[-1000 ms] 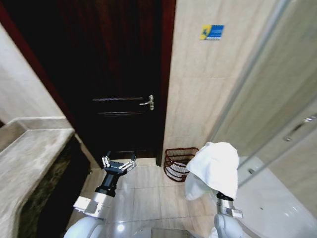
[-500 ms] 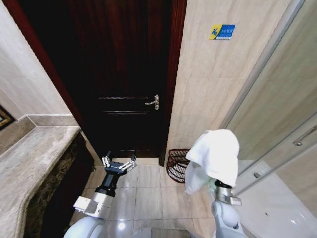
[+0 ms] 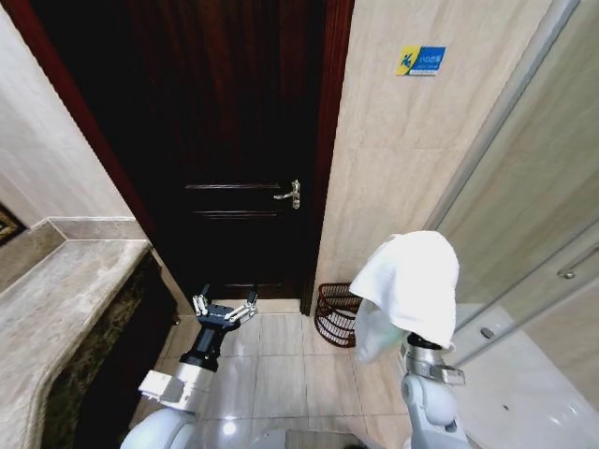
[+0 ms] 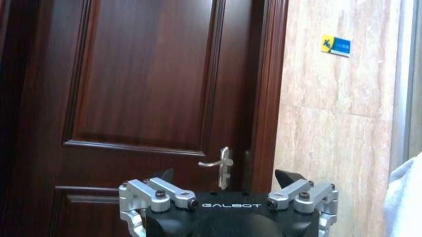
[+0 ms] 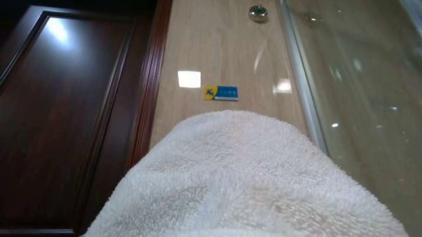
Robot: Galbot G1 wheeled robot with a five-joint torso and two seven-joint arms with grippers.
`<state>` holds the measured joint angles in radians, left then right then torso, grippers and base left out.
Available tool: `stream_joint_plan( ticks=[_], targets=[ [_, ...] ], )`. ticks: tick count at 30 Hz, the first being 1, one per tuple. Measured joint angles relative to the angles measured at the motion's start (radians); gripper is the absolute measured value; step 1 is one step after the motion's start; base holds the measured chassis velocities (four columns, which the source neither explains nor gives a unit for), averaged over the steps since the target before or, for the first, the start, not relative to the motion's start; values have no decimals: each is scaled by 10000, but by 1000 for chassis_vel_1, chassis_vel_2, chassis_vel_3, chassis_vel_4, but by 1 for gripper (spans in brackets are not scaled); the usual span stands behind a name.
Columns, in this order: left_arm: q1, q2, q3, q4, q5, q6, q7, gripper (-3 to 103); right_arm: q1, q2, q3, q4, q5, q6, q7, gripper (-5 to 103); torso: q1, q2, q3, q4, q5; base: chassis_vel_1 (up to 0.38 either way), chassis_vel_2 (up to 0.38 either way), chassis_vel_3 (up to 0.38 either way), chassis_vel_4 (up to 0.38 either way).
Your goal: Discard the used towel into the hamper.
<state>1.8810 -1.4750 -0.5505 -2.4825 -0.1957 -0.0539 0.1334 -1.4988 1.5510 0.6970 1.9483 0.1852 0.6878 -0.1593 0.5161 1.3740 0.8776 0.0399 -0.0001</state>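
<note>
The used towel (image 3: 412, 285) is white and fluffy and hangs draped over my right gripper (image 3: 418, 323), which is held up at the right and covered by the cloth. The right wrist view shows the towel (image 5: 250, 177) up close. The hamper (image 3: 335, 313), a small reddish-brown open-weave basket, stands on the floor against the tiled wall, just left of and below the towel and partly hidden by it. My left gripper (image 3: 225, 309) is open and empty, held low at the left and pointing at the door. The left gripper (image 4: 224, 174) also appears in the left wrist view, with the towel's edge (image 4: 405, 197) beside it.
A dark wooden door (image 3: 234, 140) with a metal handle (image 3: 290, 195) is straight ahead. A stone counter (image 3: 65, 299) runs along the left. A glass shower partition (image 3: 524, 168) stands on the right. Pale floor tiles (image 3: 271, 365) lie between my arms.
The whole view shifted slightly sideways. My right arm lifted the towel slightly higher. The left arm has not moved.
</note>
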Motion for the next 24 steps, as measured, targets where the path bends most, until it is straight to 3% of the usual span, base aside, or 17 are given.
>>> stream_joint_plan(
  ticks=[13, 24],
  targets=[
    [-1, 0, 0, 0, 0, 0, 0, 100, 452, -399, 282, 157, 56, 45, 684, 11, 5, 2, 3, -1, 0, -90, 90, 97, -81],
    [0, 1, 0, 0, 0, 0, 0, 100, 292, -428, 379, 341, 126, 129, 499, 11, -4, 8, 1, -3, 1, -13, 10, 10, -10]
  ],
)
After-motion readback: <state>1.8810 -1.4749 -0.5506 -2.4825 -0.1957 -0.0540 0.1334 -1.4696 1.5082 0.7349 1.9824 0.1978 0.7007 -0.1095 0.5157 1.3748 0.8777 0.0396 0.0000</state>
